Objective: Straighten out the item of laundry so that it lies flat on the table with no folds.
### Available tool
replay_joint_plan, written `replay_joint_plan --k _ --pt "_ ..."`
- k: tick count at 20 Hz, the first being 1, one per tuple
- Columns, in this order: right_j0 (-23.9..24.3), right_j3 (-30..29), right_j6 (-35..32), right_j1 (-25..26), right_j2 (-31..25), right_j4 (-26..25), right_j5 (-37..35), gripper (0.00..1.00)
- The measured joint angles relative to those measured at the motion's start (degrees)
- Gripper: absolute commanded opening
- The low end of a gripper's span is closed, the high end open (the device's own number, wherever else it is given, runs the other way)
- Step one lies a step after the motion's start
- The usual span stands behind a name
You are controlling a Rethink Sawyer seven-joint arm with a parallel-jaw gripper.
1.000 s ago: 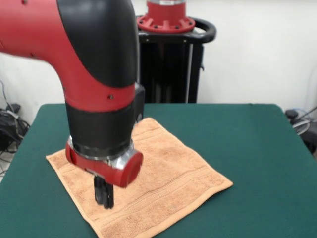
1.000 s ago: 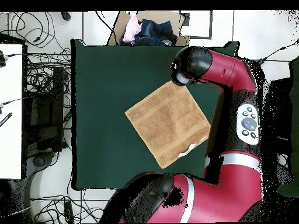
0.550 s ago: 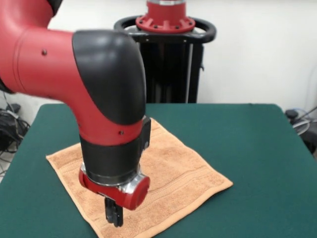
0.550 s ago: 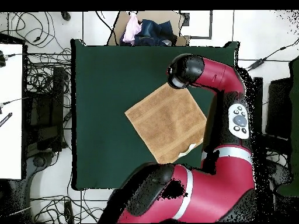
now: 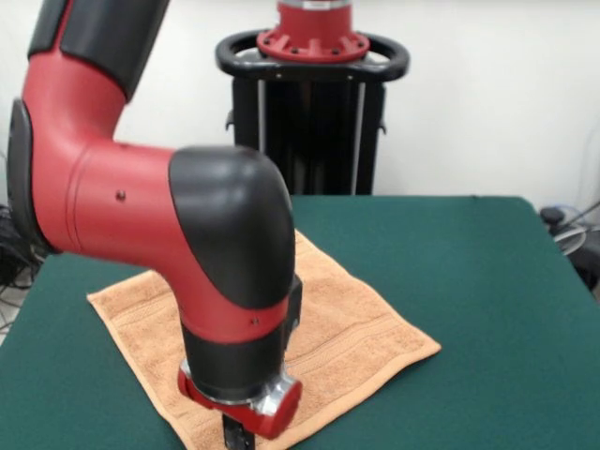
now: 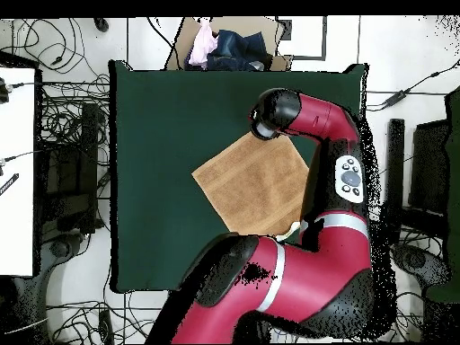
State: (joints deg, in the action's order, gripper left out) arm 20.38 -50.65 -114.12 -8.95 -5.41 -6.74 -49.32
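In the front view no brand, label or writing is showing anywhere; the gripper (image 5: 238, 438) is hanging at 6 o'clock, just over the near corner of the towel (image 5: 347, 323), which is lying spread flat on the table (image 5: 487, 281), and whether its jaws are wide or narrow cannot be told. In the overhead view the arm's wrist (image 6: 272, 113) is covering the towel's (image 6: 252, 184) 12 o'clock corner, the gripper itself is hiding beneath it, and a small pale fold is showing at the towel's 5 o'clock edge.

Arm (image 6: 310, 117) overhangs towel (image 6: 247, 184) on table (image 6: 153, 135).
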Motion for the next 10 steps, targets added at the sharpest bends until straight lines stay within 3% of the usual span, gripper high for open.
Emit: replay_joint_plan --k 10 --pt "-1.14 10.50 1.35 5.90 -0.07 -0.52 -6.79 0.00"
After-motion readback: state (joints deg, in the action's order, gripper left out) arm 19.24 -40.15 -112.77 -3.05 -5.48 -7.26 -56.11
